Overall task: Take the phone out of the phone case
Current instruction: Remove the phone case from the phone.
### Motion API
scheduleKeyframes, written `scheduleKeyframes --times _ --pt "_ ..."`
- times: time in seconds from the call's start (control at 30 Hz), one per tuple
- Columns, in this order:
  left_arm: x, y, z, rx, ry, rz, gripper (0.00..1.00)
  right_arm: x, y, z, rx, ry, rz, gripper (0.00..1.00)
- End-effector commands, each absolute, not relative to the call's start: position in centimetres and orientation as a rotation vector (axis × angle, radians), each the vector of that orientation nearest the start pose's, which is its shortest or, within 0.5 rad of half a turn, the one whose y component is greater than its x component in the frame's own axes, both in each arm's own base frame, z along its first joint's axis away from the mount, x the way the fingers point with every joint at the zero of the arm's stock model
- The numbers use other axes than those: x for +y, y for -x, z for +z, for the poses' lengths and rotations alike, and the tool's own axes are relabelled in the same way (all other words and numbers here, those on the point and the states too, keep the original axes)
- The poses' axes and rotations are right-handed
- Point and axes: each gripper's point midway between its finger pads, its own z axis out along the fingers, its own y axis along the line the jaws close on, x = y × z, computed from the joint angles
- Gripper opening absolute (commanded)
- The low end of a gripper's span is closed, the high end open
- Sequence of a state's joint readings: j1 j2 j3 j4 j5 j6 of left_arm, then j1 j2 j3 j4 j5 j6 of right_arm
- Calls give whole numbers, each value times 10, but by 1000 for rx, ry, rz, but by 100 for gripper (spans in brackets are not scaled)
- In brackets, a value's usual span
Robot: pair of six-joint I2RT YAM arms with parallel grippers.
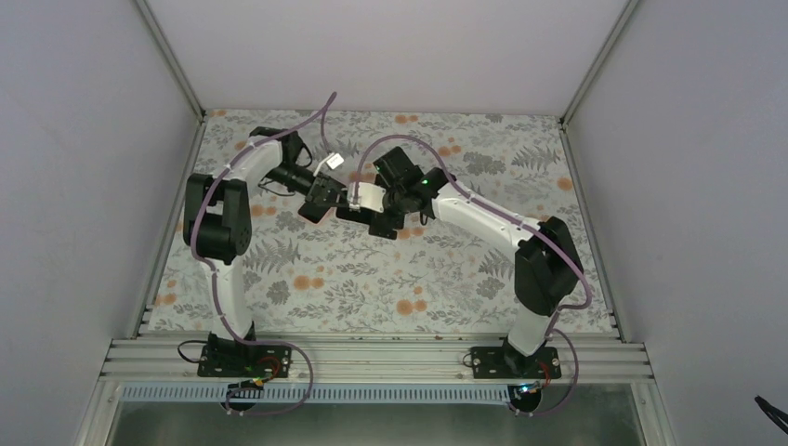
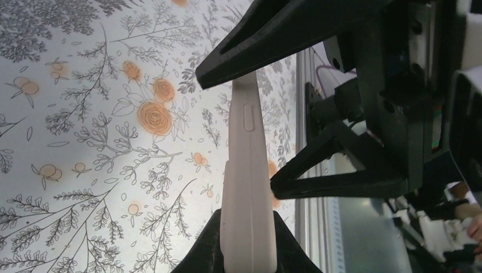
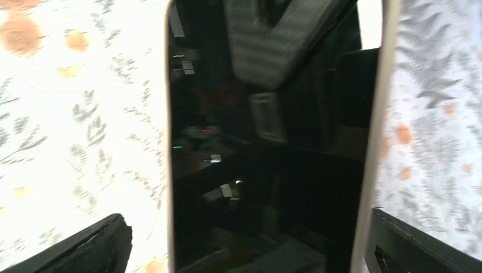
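The pale pink phone case is held in the air, edge-on in the left wrist view, with a side button moulding showing. My left gripper is shut on its near end, one finger on each face. The black phone sits inside the case, its glossy screen facing the right wrist camera, with the case's rim on both sides. My right gripper is open and straddles the phone's width: the left finger stands apart, the right finger is near the rim. From above, both grippers meet at the case.
The floral tablecloth covers the table below the held phone. White walls enclose the back and sides. An aluminium rail runs along the near edge by the arm bases. The right gripper's fingers show beside the case in the left wrist view.
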State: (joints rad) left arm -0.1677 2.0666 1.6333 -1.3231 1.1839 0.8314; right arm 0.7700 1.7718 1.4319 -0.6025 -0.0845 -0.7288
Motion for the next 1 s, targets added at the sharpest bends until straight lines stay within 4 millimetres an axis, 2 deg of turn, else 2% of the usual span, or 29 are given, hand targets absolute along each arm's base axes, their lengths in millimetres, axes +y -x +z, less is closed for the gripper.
scheduleKeyframes --times 0.0,0.17,0.3,0.37,0.53,0.77,0.97 --pt "-220 -326 197 2022 -1218 -1489 2 316 -282 159 1885 1866 372 100" --pt "-214 -318 199 2051 -1355 -1240 2 292 -258 167 1930 1902 576 100" --pt "-207 -305 199 2063 -1484 -935 2 272 -252 174 1945 1903 659 100" --pt "-206 -296 205 2041 -1531 -856 2 266 -255 173 1959 1898 663 100" --pt "-208 -280 222 1972 -1580 -788 2 270 -257 173 1957 1900 709 100" --pt "-213 -265 218 1975 -1612 -819 2 273 -272 163 1974 1882 692 100" --pt "-219 -257 223 1945 -1631 -839 2 278 -288 159 1980 1854 681 100"
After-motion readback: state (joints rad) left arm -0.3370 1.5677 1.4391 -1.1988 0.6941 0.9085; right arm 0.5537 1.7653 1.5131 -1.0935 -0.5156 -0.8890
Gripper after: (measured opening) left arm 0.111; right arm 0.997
